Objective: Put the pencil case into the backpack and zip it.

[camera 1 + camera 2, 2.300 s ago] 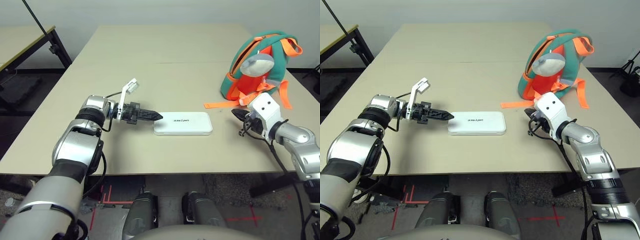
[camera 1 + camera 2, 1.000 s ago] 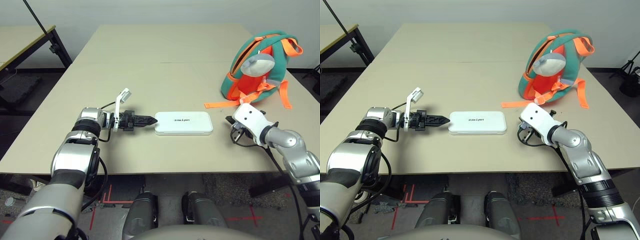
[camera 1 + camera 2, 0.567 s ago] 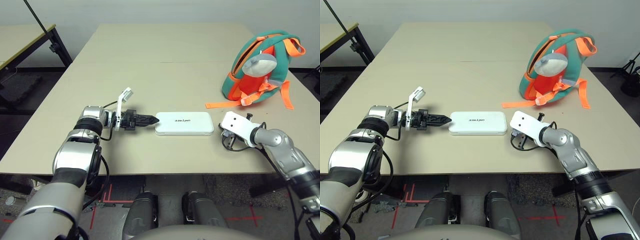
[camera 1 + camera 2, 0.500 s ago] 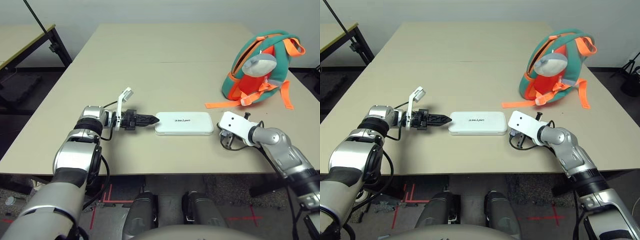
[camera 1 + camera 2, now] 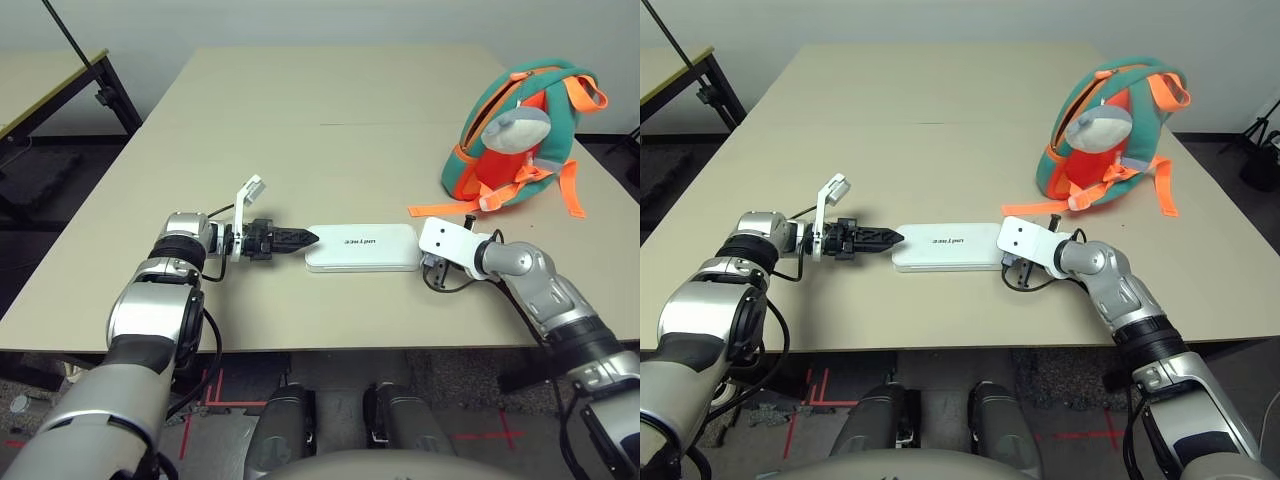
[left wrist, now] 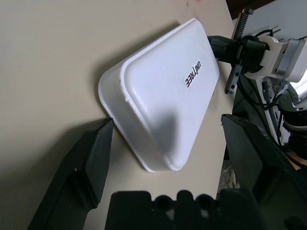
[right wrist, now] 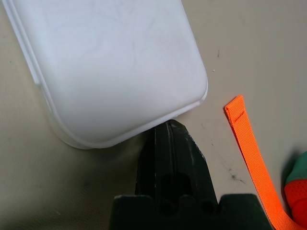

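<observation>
Centrally on a beige table, a flat white pencil case is seen lying lengthwise from left to right, its small dark lettering facing up; it is flanked at each short end by one of the robot's grippers. At its left end, the left gripper is held low over the table with its two black fingers spread wide apart; in the left wrist view one finger is shown by the near short end of the case and the other off beyond a long side, and no contact can be made out. At its right end, the right gripper is pressed together into a single black wedge, nothing being held between its fingers; its tip is placed right against the rounded edge of the case. Just beyond that end, a loose orange strap is laid flat on the table; it is traced back to the backpack, which is set upright at the far right, well apart from the case; the backpack is teal with an orange front panel, and a grey plush toy is attached to its front.
</observation>
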`<state>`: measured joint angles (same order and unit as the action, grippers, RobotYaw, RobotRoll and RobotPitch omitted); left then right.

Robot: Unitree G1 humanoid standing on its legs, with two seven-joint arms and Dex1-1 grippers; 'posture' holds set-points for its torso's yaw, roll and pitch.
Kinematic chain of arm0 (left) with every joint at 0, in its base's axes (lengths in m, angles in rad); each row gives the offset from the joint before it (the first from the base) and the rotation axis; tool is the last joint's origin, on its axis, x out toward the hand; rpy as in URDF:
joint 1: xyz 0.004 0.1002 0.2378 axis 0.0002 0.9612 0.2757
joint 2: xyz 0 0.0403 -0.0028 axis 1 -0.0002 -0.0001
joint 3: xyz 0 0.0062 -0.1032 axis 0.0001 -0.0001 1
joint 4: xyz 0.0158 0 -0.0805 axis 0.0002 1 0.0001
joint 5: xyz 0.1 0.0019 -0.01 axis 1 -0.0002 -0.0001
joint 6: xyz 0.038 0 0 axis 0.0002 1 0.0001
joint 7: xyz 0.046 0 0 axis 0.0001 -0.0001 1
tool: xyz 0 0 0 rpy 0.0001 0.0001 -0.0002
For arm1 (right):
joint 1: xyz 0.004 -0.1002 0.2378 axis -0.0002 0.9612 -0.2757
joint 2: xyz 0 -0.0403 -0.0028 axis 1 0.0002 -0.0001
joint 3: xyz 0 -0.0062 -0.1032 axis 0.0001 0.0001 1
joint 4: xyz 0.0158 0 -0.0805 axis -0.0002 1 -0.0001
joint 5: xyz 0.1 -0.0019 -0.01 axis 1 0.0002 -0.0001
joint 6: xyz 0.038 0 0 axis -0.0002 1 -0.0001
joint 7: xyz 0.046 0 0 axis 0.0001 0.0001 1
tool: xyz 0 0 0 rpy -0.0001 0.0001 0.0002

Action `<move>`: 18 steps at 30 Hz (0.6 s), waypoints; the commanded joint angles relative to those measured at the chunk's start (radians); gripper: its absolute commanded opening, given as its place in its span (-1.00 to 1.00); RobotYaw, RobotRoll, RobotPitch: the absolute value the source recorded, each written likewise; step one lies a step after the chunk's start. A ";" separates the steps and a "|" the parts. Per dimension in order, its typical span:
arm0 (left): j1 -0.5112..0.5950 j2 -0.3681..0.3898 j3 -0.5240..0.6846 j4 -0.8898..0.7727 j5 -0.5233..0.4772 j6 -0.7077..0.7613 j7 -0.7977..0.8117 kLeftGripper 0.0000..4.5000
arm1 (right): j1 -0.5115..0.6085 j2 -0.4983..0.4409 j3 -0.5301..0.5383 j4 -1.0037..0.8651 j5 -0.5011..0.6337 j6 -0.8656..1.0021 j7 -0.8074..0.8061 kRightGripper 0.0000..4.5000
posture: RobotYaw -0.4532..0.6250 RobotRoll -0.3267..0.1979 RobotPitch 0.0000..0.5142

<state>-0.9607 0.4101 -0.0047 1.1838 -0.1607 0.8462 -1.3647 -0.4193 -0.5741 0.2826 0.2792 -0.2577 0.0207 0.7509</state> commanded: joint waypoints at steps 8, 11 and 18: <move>0.013 -0.005 -0.027 0.016 0.021 0.057 -0.001 1.00 | -0.004 0.037 0.046 -0.035 -0.010 0.007 0.034 -0.99 | -0.15 0.25 -0.73; 0.012 -0.003 -0.032 0.016 0.032 0.077 0.030 1.00 | -0.002 0.041 0.047 -0.039 -0.014 0.009 0.036 -0.99 | -0.14 0.25 -0.73; -0.010 0.003 -0.052 0.012 0.044 0.097 0.034 1.00 | -0.011 0.053 0.053 -0.045 -0.022 0.012 0.046 -0.99 | -0.13 0.25 -0.74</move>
<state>-0.9779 0.4227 -0.0215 1.1816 -0.1517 0.9265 -1.3620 -0.4238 -0.5490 0.2892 0.2639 -0.2838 0.0374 0.7648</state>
